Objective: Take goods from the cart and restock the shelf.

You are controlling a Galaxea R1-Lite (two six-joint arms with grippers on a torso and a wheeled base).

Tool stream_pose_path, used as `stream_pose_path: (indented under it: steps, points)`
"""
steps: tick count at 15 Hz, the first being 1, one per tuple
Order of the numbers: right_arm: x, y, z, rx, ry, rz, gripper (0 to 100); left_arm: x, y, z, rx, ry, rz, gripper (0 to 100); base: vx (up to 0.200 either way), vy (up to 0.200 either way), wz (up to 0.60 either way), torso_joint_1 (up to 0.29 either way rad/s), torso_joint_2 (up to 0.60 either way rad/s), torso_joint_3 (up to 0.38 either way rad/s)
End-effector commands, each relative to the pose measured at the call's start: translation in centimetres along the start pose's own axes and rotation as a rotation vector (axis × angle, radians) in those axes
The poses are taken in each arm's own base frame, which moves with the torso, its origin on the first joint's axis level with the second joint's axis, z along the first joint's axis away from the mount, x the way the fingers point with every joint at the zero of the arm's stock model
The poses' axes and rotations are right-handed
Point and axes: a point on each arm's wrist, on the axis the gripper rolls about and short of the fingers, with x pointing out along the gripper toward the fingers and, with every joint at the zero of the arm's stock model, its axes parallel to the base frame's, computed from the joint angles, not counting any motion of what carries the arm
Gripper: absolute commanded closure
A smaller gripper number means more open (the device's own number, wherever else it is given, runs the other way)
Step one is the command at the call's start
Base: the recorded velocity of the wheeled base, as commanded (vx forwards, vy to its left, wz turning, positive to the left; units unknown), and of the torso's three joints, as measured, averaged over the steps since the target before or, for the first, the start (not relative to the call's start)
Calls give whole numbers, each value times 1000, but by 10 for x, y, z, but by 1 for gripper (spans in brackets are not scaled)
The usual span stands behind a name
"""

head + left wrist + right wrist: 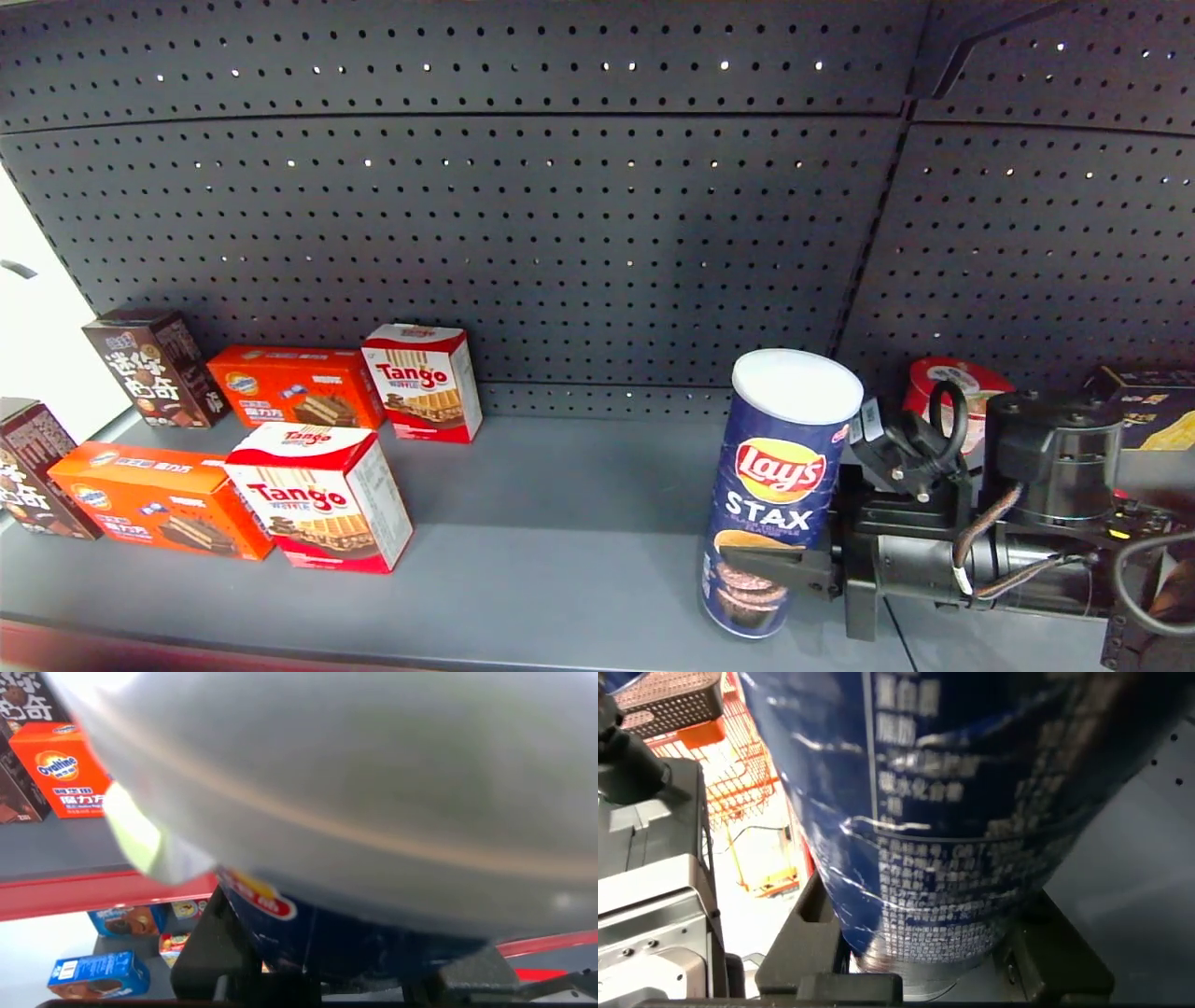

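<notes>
Right gripper (758, 571) is clamped low around the blue chips can (782, 467), which stands upright (white lid on top) on the right part of the grey shelf (560, 523). It is near the front edge and well apart from the wafer boxes (322, 499) at the left. Left gripper (336, 975) has a second blue can (308, 929) pressed between its dark fingers, lid end close to its camera.

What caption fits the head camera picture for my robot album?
Right gripper holds a blue chip can upright at the grey shelf, right of the snack boxes.
</notes>
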Motion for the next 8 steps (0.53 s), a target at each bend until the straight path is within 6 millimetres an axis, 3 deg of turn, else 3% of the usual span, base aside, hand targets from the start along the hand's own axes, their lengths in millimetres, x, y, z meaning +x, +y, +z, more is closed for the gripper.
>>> stream_pose_path:
  steps: [1, 8]
  points:
    - [7, -4, -8, 13, 18, 4, 100, 1, 0, -1, -1, 6, -1, 100, 0, 0, 0, 0, 0, 0]
    - [16, -8, -18, 24, 38, 8, 100, 1, 0, -2, -16, 13, -2, 100, 0, 0, 0, 0, 0, 0]
